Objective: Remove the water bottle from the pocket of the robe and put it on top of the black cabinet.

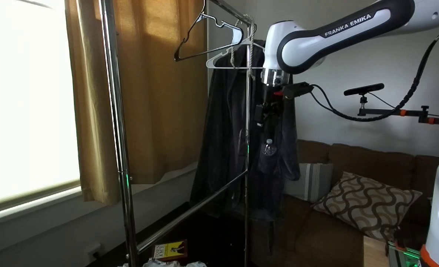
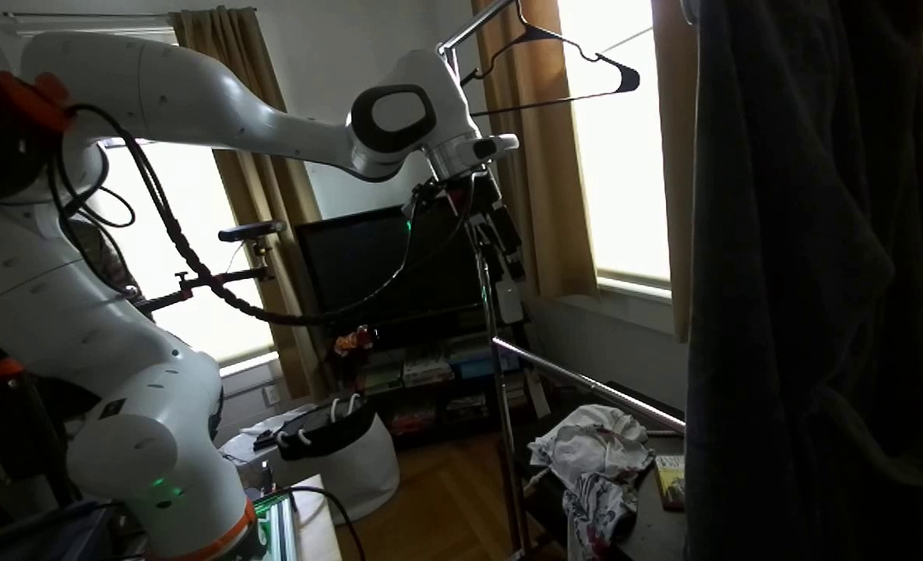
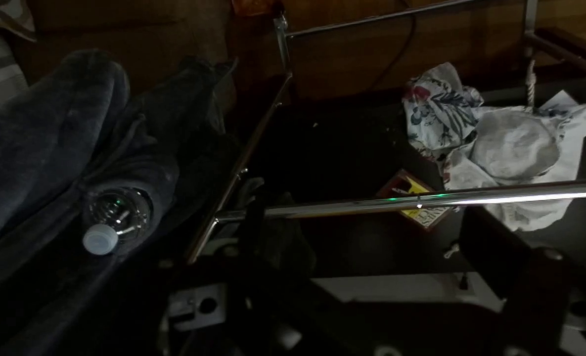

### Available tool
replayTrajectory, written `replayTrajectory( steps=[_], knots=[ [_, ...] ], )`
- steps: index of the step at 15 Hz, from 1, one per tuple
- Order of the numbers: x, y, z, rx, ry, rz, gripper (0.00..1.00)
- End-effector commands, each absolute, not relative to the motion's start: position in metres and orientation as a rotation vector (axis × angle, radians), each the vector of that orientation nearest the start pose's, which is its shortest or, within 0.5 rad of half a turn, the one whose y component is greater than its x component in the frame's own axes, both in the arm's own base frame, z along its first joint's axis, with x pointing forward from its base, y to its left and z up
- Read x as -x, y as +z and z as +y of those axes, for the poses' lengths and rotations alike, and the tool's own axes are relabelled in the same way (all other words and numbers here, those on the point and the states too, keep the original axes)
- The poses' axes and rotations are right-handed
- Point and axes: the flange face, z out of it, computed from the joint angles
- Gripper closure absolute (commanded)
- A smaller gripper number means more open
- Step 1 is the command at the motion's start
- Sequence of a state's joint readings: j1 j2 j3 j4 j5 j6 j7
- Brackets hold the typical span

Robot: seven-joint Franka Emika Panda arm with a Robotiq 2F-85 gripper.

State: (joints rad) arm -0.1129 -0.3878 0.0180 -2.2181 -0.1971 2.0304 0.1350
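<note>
The water bottle (image 1: 268,147), clear with a pale cap, stands out of a pocket of the dark robe (image 1: 221,137). In the wrist view, the bottle (image 3: 119,212) is at the left, its lower part hidden in the pocket of the robe (image 3: 40,133). The robe (image 2: 804,234) fills the right of an exterior view, where the bottle is hidden. My gripper (image 1: 265,116) points down above the bottle, apart from it; it also shows there (image 2: 504,245). In the wrist view, its fingers (image 3: 364,217) are wide apart and empty. The black cabinet top (image 3: 332,153) lies below.
A metal rack (image 1: 115,111) stands beside the arm, its lower bar (image 3: 342,206) crossing below the gripper. A dark hanger (image 2: 554,101) hangs from it. Crumpled cloth (image 3: 515,143) and a yellow-red book (image 3: 421,215) lie on the cabinet. A sofa (image 1: 352,148) with pillows stands behind.
</note>
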Motion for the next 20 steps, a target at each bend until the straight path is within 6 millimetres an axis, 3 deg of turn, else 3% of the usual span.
replayTrajectory(
  steps=[1,6,10,11,14,17,20],
  knots=[
    [-0.472,0.527,-0.080,3.332,-0.290,0.579,0.00],
    [-0.506,0.481,-0.138,3.237,-0.154,1.042,0.00],
    [-0.521,0.473,-0.190,3.094,-0.032,1.347,0.00],
    [-0.512,0.471,-0.173,3.159,-0.110,1.220,0.00],
    [-0.520,0.471,-0.194,3.128,-0.067,1.302,0.00],
    [-0.527,0.474,-0.195,2.887,-0.075,1.510,0.00],
    [-0.528,0.472,-0.209,2.708,-0.158,1.650,0.00]
  ],
)
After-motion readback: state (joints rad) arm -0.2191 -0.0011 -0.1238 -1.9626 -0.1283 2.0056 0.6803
